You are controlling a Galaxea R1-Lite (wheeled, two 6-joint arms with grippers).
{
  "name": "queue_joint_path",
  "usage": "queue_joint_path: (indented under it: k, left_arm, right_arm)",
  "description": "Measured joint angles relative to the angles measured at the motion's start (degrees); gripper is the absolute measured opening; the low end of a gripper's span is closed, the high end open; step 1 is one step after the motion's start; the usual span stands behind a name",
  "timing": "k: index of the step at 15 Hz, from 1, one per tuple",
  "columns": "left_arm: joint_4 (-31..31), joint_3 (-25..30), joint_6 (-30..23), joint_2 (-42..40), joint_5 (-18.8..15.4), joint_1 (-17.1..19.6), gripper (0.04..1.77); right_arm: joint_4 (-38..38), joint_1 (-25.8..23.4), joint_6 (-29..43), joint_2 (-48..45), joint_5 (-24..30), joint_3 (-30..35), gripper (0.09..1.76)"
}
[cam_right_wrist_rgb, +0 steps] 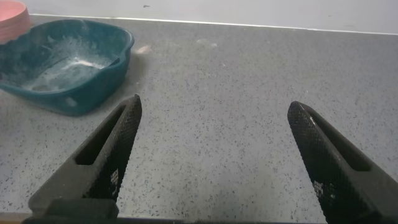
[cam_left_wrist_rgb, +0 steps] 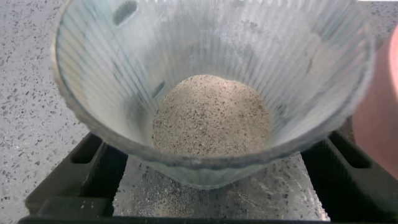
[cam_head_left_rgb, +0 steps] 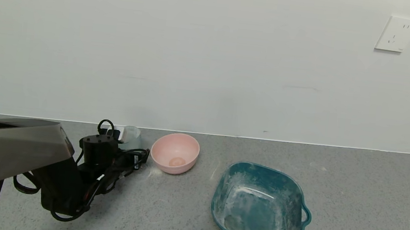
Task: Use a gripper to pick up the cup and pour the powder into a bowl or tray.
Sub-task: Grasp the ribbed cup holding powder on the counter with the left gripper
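Cup (cam_head_left_rgb: 131, 136): ribbed, translucent, upright at the back of the grey bench (cam_head_left_rgb: 353, 191), just left of the pink bowl (cam_head_left_rgb: 175, 153). Left hand (cam_head_left_rgb: 119, 136) open around it. Powder (cam_left_wrist_rgb: 211, 121): greyish-white heap in the cup's bottom. Tray (cam_head_left_rgb: 261, 206): teal, powder-smeared, right of the bowl and nearer the robot. Right hand (cam_right_wrist_rgb: 214, 162): fingers spread wide, holding nothing, above bare bench near the tray.

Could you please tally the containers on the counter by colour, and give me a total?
Pale blue-grey: 1, the ribbed cup holding powder, between the left gripper fingers.
Pale pink: 1, the bowl beside the cup.
Teal: 1, the tray, smeared with white.
Total: 3 containers.
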Motion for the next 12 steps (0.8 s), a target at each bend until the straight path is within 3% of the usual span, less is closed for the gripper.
queue_joint_path:
  k: [12]
  left_arm:
    - [-1.4, -2.1, -0.4, 2.1, 0.3, 0.0, 1.71]
  right_arm:
    - [0.0, 0.0, 0.0, 0.0, 0.0, 0.0, 1.71]
